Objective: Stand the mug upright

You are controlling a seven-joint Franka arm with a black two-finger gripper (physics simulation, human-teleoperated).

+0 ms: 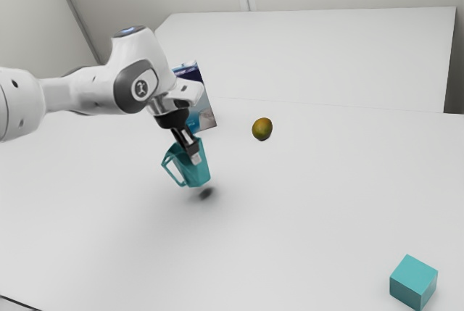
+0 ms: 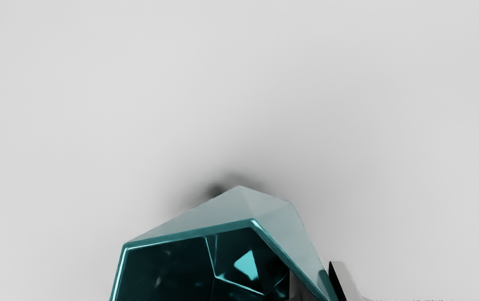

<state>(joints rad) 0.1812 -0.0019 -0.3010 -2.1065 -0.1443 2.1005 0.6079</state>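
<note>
The gripper (image 1: 194,156) points down at the teal mug (image 1: 191,172) and is shut on its wall. The mug hangs slightly tilted just over the table, mouth upward, its handle toward the exterior view's left, with a small dark shadow below it. Seen from the wrist, the open mouth of the mug (image 2: 206,228) faces the camera; the gripper (image 2: 317,286) has one finger inside the mug and the other against its outer side. The far part of the mug's interior is dark.
On the white table (image 1: 304,202), a box (image 1: 205,117) stands behind the gripper and a brownish-green fruit (image 1: 262,129) lies to the exterior view's right of the mug. A teal cube (image 1: 413,282) sits near the exterior view's lower right corner.
</note>
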